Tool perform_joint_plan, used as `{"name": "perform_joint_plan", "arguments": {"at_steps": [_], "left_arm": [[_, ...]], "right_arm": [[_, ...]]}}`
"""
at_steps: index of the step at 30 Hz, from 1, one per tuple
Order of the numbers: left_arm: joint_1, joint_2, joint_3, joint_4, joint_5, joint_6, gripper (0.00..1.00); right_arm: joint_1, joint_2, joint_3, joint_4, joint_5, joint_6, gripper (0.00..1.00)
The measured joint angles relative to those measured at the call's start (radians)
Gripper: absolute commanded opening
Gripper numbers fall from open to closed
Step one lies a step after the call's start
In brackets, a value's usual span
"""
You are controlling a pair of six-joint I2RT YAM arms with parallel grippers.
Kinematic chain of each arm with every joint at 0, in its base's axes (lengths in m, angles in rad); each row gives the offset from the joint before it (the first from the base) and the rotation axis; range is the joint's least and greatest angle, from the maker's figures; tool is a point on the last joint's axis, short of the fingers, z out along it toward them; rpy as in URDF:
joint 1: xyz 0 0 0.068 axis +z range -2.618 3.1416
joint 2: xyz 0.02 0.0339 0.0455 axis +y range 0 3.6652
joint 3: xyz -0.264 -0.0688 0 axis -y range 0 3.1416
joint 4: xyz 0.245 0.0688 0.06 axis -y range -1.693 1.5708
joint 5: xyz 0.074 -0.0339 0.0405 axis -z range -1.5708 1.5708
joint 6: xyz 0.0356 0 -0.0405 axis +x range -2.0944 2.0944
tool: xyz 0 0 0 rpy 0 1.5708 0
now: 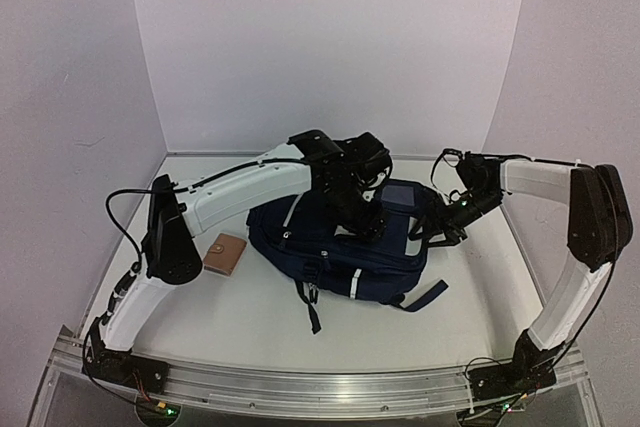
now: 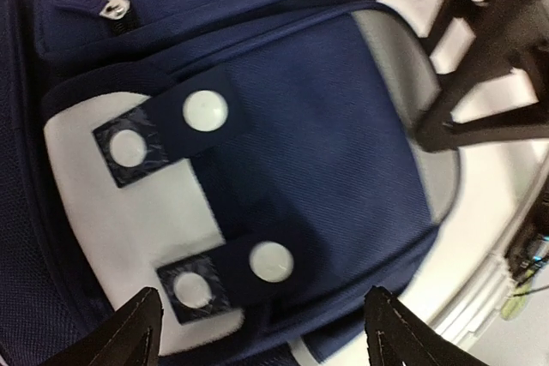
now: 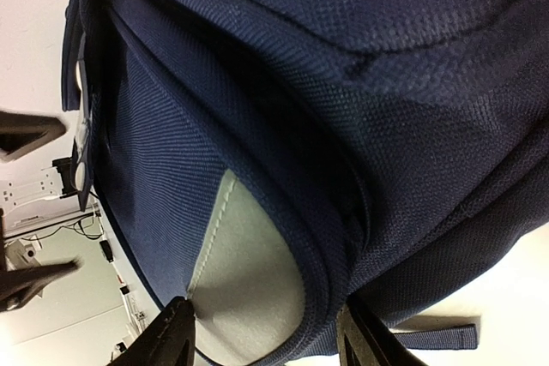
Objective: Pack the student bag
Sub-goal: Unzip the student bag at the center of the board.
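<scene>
From above, the student bag (image 1: 340,257) lies flat in the middle of the tabletop (image 1: 250,332). There is bare surface in front of the bag and a narrower strip behind it before the back wall (image 1: 330,47). A flat brown wallet (image 1: 225,254) sits just left of the bag. My left tool (image 1: 365,219) hangs over the bag's middle, and my right tool (image 1: 440,232) is at the bag's right edge.

My left wrist view shows woven navy cloth and a smooth white patch (image 2: 111,220) crossed by two navy tabs with round white snaps (image 2: 206,111). My left tool's fingers (image 2: 137,332) stand wide apart over the bag, with nothing between them.

My right wrist view shows coarse navy weave, a rounded piped edge and a smooth grey panel (image 3: 249,272). That edge sits between my right tool's fingertips (image 3: 176,336); I cannot tell whether they clamp it. A flat strap (image 3: 437,336) lies beside the bag.
</scene>
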Motion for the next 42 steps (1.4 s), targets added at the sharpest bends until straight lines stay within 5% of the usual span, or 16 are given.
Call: {"name": "perform_joint_plan", "arguments": {"at_steps": [11,17,22,27,35,42], "left_arm": [[0.000,0.066,0.064,-0.069,-0.154,0.073,0.81],[-0.008,0.076,0.064,-0.055,-0.215,0.090,0.56],[0.002,0.022,-0.058,0.044,-0.234,0.016,0.27],[0.050,-0.164,-0.320,0.205,-0.182,-0.098,0.01],[0.186,-0.353,-0.639,0.399,-0.050,-0.305,0.02],[0.236,-0.337,-0.682,0.397,0.041,-0.433,0.35]], "right_arm": [[0.016,-0.008,-0.008,0.045,0.001,0.059,0.55],[0.021,-0.009,-0.015,0.057,0.028,0.071,0.38],[0.025,-0.021,-0.029,0.075,0.086,0.082,0.03],[0.037,-0.029,-0.031,0.096,0.133,0.097,0.00],[0.048,-0.039,-0.031,0.124,0.156,0.105,0.00],[0.051,-0.055,-0.032,0.127,0.180,0.104,0.00]]}}
